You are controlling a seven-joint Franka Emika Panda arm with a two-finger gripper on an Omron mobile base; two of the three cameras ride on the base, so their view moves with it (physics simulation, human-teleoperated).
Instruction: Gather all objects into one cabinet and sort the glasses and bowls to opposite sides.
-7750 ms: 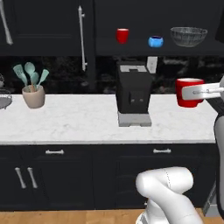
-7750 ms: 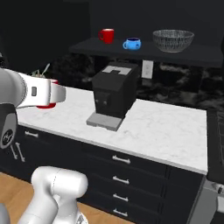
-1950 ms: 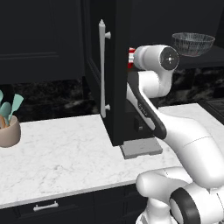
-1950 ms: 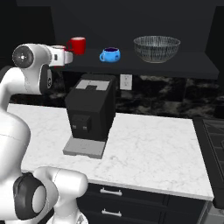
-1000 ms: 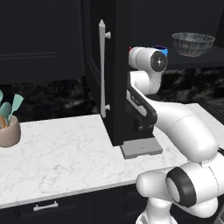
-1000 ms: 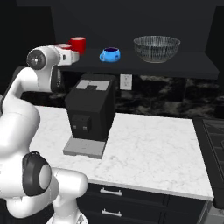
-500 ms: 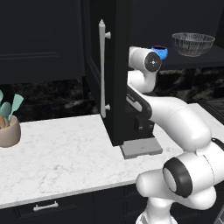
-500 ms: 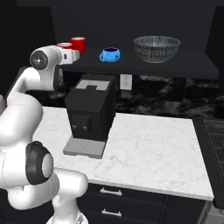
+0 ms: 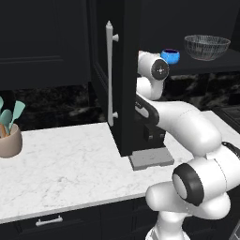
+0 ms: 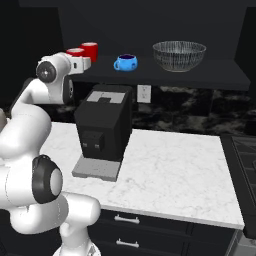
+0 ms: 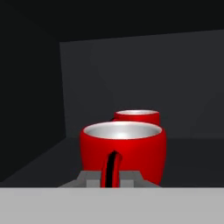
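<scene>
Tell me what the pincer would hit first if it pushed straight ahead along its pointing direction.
The pincer is shut on the near red cup. Pushed on, that cup would likely meet the second red cup just behind it, then the cabinet's back wall. The gap between the cups is unclear.

**Red, blue and clear against a black kitchen**

Two glossy red cups (image 11: 124, 151) with pale grey insides sit on the black cabinet's dark shelf (image 10: 200, 75), alongside a bright-blue cup (image 10: 125, 62) and a transparent bowl (image 10: 179, 55) with a fine mesh pattern. A black machine (image 10: 104, 127) stands on white, grey-veined marble (image 10: 175, 170). A beige pot (image 9: 9, 143) holds teal utensils.
</scene>
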